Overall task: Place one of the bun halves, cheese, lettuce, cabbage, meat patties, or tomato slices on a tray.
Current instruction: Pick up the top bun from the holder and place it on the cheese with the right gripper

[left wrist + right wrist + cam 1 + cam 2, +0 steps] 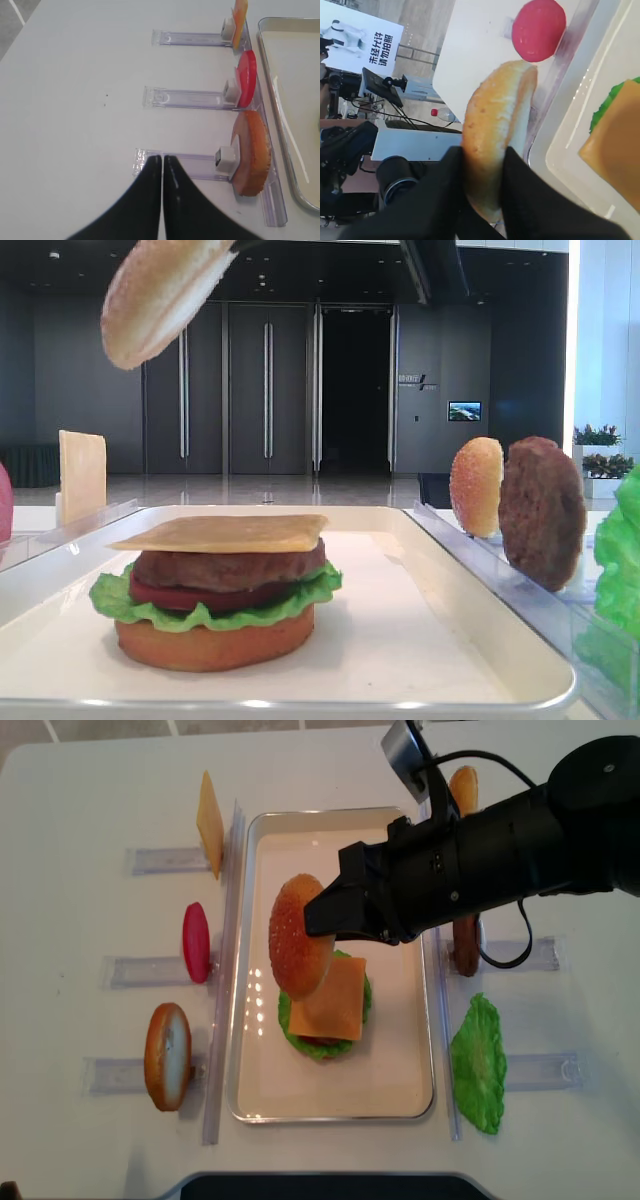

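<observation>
Right gripper is clamped on the sesame top bun, tilted above the tray; left gripper is pinched shut, holding nothing.

- 4 bun halves
- 2 cheese slices
- 2 tomato slices
- 2 meat patties
- 2 lettuce leaves
- 1 tray

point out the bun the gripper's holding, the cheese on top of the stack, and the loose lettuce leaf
held bun half (297, 935), overhead view, on its speckled dome
cheese slice (225, 532), low front view, middle of its top face
lettuce leaf (480, 1065), overhead view, centre of the leaf
</observation>
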